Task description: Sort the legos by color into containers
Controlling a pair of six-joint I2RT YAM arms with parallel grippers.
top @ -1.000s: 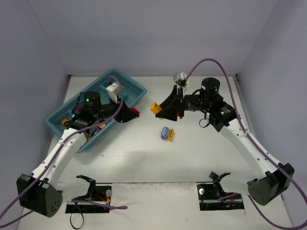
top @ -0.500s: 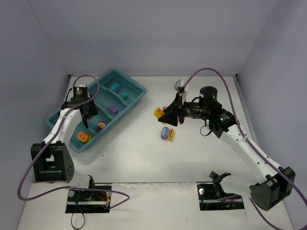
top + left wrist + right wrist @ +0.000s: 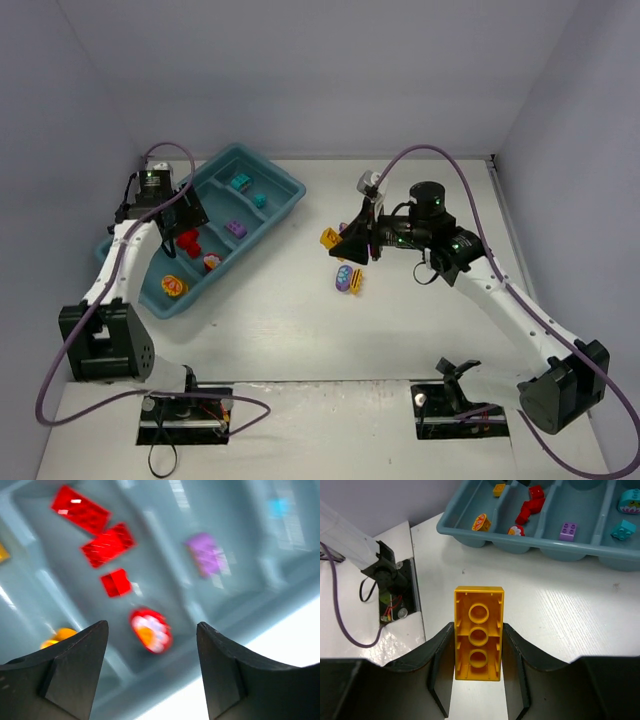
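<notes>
Your right gripper [image 3: 478, 647] pinches an orange-yellow plastic brick [image 3: 478, 611]; you may clip the spread, empty left gripper [image 3: 151, 645] over the ten-o'clock teal-blue tray [image 3: 580, 555].

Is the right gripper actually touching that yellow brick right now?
Touching. The right wrist view shows the yellow brick wedged between the fingers of the right gripper, both pressed against its long sides with no gap.

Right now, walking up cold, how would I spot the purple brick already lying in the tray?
Start at the long teal-blue tray on the left side of the table. Its second compartment from the far end sits between one holding teal bricks and one holding red pieces. The purple brick lies there alone, the only purple piece in the tray.
</notes>
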